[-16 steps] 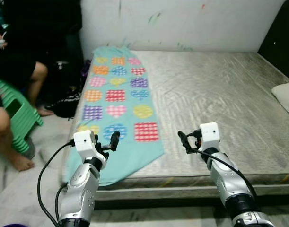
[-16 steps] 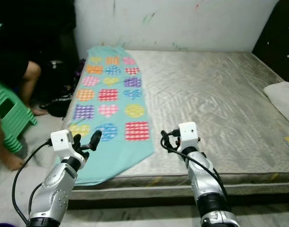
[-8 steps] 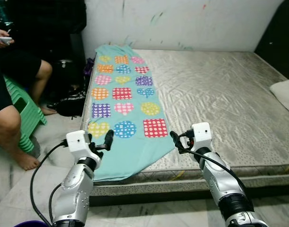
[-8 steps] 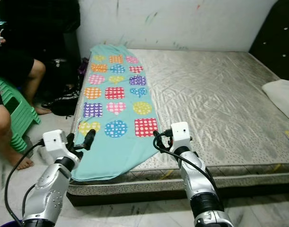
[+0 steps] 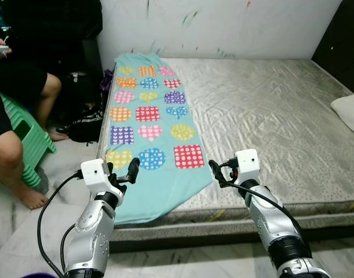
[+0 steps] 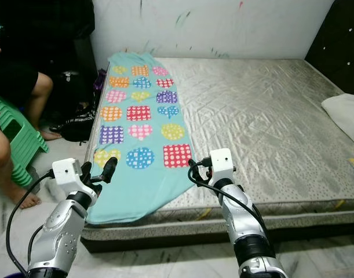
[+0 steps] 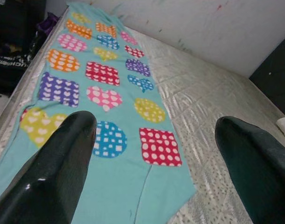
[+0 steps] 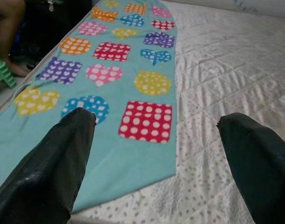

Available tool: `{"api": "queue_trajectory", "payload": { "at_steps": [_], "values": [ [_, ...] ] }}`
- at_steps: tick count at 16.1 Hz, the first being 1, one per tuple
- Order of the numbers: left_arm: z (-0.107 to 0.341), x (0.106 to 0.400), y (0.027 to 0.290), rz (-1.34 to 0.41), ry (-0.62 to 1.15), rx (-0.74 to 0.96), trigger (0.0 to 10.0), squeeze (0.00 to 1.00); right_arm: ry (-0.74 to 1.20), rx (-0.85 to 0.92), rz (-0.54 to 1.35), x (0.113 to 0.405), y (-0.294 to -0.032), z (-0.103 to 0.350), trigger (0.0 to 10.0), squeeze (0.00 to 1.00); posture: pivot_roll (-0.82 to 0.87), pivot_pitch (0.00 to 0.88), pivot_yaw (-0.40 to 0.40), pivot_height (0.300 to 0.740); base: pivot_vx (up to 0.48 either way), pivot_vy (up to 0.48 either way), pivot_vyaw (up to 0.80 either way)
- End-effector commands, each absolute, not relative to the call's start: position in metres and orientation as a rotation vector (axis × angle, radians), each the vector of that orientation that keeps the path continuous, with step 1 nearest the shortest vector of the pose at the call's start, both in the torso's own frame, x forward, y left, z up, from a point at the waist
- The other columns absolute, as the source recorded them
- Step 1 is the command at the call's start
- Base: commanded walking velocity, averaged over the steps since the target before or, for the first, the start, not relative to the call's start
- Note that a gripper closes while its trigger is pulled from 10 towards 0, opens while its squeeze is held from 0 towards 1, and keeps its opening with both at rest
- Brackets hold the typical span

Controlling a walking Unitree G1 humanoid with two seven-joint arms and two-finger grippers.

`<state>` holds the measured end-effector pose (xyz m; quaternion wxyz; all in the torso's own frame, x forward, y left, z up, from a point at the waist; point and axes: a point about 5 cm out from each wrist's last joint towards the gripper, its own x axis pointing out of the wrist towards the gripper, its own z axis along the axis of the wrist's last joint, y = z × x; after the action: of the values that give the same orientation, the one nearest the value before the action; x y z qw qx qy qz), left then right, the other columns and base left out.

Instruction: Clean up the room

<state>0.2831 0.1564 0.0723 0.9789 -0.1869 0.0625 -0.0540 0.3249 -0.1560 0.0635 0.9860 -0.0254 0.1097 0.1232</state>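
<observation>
Teal patterned blanket (image 5: 148, 121) lies flat along the left side of the bed (image 5: 269, 116), near end draped over the mattress edge. Left gripper (image 5: 130, 172) and right gripper (image 5: 214, 172) hover at that near edge, fingers released and empty, apparently positioned to take the hem. A seated person (image 5: 14, 104) is well left of the bed

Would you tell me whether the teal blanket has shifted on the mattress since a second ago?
No. The teal blanket lies along the mattress left edge as before; the camera moved.
</observation>
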Motion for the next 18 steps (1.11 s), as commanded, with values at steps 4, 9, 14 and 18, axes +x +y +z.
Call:
{"api": "queue_trajectory", "payload": {
  "at_steps": [4, 9, 14, 18],
  "values": [
    [0.0762, 0.2862, 0.1557, -0.117, 0.114, -0.363, 10.0, 0.0, 0.208, -0.048, 0.241, 0.3294, -0.1563, 0.0684, 10.0, 0.0, -0.08, 0.0, -0.038, 0.74, 0.343, 0.0, 0.0],
    [0.0748, 0.2876, 0.1576, -0.097, 0.13, -0.355, 10.0, 0.0, 0.207, -0.038, 0.237, 0.33, -0.1565, 0.0689, 10.0, 0.0, -0.08, 0.0, -0.036, 0.74, 0.054, 0.0, 0.0],
    [0.0742, 0.2884, 0.1579, -0.091, 0.135, -0.354, 10.0, 0.0, 0.206, -0.036, 0.235, 0.3307, -0.157, 0.0692, 10.0, 0.0, -0.08, 0.0, -0.037, 0.74, 0.0, 0.0, 0.0],
    [0.0744, 0.2887, 0.1581, -0.088, 0.135, -0.356, 10.0, 0.0, 0.215, -0.032, 0.232, 0.331, -0.157, 0.0685, 10.0, 0.0, -0.08, 0.001, -0.037, 0.74, 0.0, 0.0, -0.4]
  ]
}}
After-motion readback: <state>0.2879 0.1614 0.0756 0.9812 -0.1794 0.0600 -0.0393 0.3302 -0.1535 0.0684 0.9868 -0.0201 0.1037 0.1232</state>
